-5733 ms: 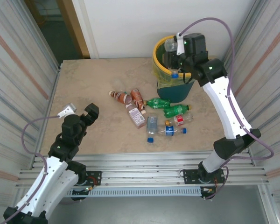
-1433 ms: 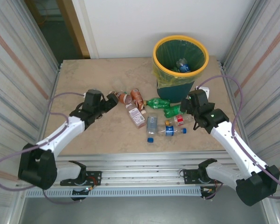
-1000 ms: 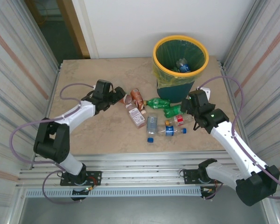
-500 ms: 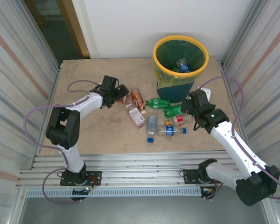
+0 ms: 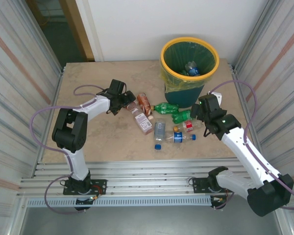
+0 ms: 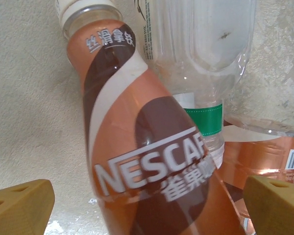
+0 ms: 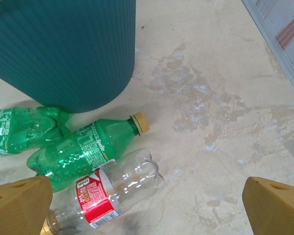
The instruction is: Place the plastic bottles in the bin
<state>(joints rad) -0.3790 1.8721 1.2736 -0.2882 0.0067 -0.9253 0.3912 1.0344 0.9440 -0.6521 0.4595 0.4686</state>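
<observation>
The teal bin (image 5: 162, 58) with its yellow rim is standing at the far side of the table, with one blue-labelled bottle (image 5: 192, 68) lying inside on the green liner. The other plastic bottles (image 5: 159, 129) are lying scattered on the tabletop in front of the bin and to its left.

Left of the bin, the left gripper (image 5: 123, 101) is reaching in low, its jaws spread wide to either side of a brown Nescafé bottle (image 6: 147, 161) without closing on it. A clear bottle (image 6: 196, 49) is lying just beside the brown one.

Just in front of the bin and to its right, the right gripper (image 5: 196, 115) is hovering with jaws wide apart, gripping nothing. Its wrist camera is looking down at the bin's ribbed wall (image 7: 63, 44), two crumpled green bottles (image 7: 83, 149) lying against the base, and a clear red-labelled bottle (image 7: 112, 193) just in front of them.
</observation>
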